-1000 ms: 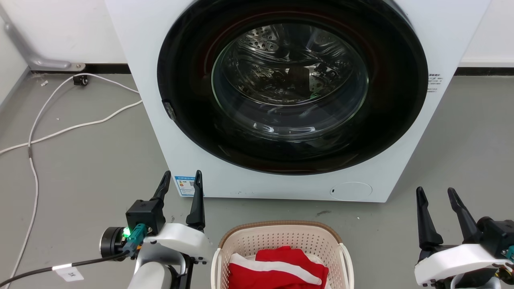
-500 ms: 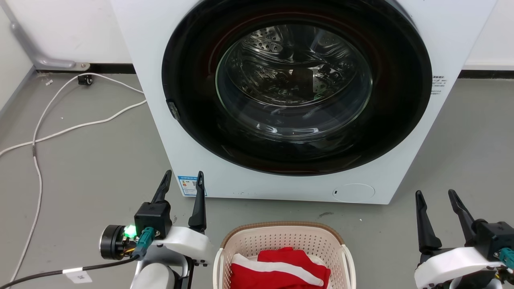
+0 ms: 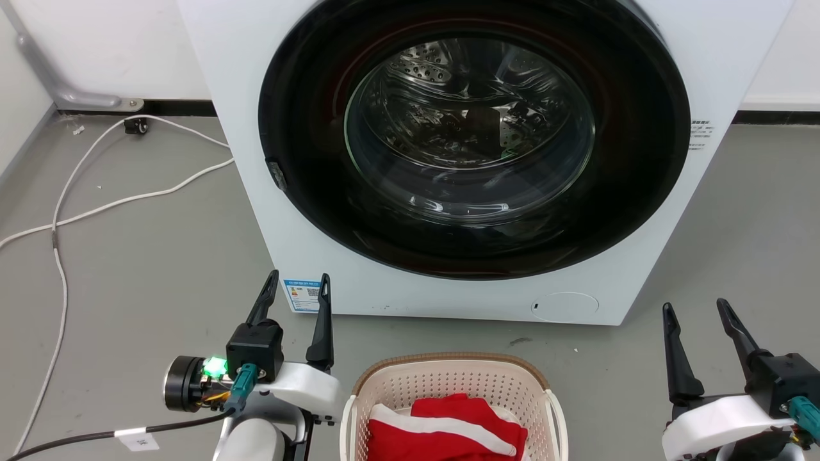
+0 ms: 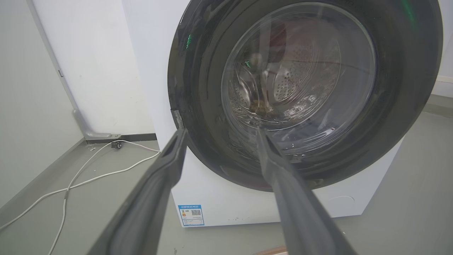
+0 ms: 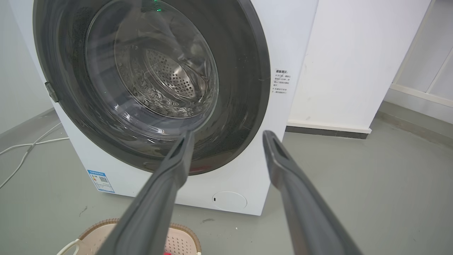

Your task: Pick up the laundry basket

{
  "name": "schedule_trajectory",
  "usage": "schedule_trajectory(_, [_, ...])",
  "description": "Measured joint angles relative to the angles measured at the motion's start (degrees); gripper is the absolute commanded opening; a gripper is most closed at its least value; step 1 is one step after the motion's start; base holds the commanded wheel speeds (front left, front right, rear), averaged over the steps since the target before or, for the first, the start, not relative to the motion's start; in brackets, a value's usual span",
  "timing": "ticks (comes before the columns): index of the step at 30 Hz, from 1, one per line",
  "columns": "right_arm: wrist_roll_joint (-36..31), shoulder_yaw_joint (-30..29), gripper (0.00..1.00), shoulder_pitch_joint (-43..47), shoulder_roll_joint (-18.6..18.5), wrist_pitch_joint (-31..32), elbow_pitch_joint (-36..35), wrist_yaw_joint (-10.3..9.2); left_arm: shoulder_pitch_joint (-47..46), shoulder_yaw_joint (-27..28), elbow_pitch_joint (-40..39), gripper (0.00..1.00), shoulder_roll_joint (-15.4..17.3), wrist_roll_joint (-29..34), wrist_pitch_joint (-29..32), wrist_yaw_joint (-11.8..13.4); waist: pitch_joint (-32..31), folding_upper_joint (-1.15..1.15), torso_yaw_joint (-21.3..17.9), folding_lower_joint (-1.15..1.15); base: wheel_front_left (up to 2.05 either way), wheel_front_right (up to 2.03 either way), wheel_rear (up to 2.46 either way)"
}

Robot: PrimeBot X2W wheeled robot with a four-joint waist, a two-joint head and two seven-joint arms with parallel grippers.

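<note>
The left hand [image 3: 300, 277] is open and holds nothing; its two long dark fingers stand apart and point up the head view toward the washer. It sits at the lower left, just beside the left side of the laundry basket [image 3: 442, 386] without touching it. A small green light glows on the wrist behind it.

The right hand [image 3: 695, 304] is also open and empty, fingers spread and pointing the same way. It sits at the lower right, well apart from the basket's right side.

The laundry basket stands on the grey floor [image 3: 141, 275] between the two hands, at the bottom middle of the head view. It is cream plastic with perforated walls, a brown woven-look rim and a white handle [image 3: 556, 416] on each side. Its near end is cut off by the picture's edge. Inside lies a red cloth [image 3: 461, 438] with a white band across it. In the right wrist view the basket's far rim shows at the bottom, under the left finger.

Beyond the basket, a strip of bare floor away, stands a white washing machine [image 3: 448, 299]. Its large round dark door [image 3: 307, 192] has a glass window [image 3: 467, 128] showing a steel drum. A small blue label [image 3: 301, 296] sits at the lower left of its front, and a round cover [image 3: 565, 306] at the lower right.

To the left, a white cable [image 3: 96, 208] trails over the floor to the wall.
</note>
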Motion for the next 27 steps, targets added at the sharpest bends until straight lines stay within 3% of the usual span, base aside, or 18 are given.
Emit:
schedule_trajectory(20, [1.3,-0.2,1.00,0.0,0.0,-0.2,0.4,0.00,0.0,1.1,1.1,1.00,-0.7,0.7,-0.1,-0.2,0.4,0.00,0.0,0.00,0.00,0.00,0.00])
schedule_trajectory(27, [3.0,0.5,1.00,-1.2,0.0,1.6,2.8,0.00,-1.7,1.7,4.8,1.00,-0.8,-0.2,-0.2,-0.8,2.3,0.00,-0.2,0.00,0.00,0.00,0.00])
